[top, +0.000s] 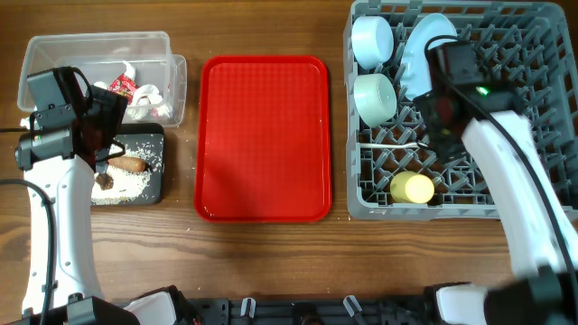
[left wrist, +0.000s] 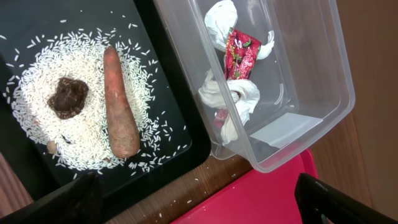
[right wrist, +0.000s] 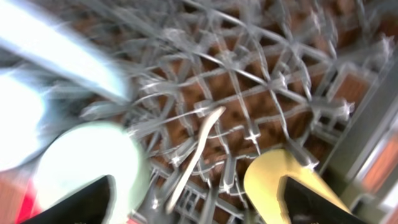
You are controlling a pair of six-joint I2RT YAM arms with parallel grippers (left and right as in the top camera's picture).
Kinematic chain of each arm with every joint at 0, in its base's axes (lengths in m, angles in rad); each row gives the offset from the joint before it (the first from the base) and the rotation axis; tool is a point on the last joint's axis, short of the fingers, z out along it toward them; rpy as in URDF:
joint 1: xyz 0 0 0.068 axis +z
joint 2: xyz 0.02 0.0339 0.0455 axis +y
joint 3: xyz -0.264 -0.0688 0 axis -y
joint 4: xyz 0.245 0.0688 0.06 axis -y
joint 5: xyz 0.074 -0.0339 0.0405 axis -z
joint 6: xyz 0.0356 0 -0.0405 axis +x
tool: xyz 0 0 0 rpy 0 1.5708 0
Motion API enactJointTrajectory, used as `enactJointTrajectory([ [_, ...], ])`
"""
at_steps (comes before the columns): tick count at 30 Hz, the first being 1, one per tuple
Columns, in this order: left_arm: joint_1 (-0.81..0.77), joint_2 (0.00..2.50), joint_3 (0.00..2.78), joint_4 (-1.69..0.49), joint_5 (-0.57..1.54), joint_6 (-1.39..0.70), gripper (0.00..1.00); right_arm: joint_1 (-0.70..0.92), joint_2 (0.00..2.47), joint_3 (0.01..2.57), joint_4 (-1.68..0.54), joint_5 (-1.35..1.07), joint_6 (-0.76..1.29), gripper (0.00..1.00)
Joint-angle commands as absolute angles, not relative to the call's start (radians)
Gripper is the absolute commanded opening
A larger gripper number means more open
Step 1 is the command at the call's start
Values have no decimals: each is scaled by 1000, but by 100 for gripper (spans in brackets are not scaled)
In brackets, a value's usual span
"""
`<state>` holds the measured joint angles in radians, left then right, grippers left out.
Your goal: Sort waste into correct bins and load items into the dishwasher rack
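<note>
Left gripper [left wrist: 205, 202]: fingers spread wide, nothing between them, hanging above the black tray [top: 146, 134] left of the red tray [top: 264, 135].
Black tray held rice [left wrist: 43, 68], a brown lump [left wrist: 67, 98] and a carrot stick [left wrist: 119, 102].
Clear tub [left wrist: 311, 62], left of the red tray and behind the black one, held a wrapper [left wrist: 241, 55] and tissue [left wrist: 233, 99].
Right gripper [right wrist: 196, 199]: fingers apart, empty, over the rack [top: 452, 209] right of the red tray; that view was blurred.
Rack held two bowls [top: 372, 39] [top: 375, 97], a plate [top: 420, 54], a spoon [right wrist: 199, 149] and a yellow cup [top: 412, 188].
</note>
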<state>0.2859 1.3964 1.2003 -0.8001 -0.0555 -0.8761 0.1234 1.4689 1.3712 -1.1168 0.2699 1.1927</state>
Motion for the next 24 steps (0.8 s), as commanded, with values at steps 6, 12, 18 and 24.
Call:
enactJointTrajectory([
  [6,284,1388,1206,-797,-65,-864,100,125,1191,1374,-1115,193,550,100],
  [12,284,1388,1206,-797,-65,-864,100,125,1192,1374,-1100,166,495,100],
  [18,284,1388,1206,-797,-65,-864,100,125,1139,1287,-757,-76,43,100],
  [24,284,1388,1206,-797,-65,-864,100,104,815,786,-302,-239,-76,100],
])
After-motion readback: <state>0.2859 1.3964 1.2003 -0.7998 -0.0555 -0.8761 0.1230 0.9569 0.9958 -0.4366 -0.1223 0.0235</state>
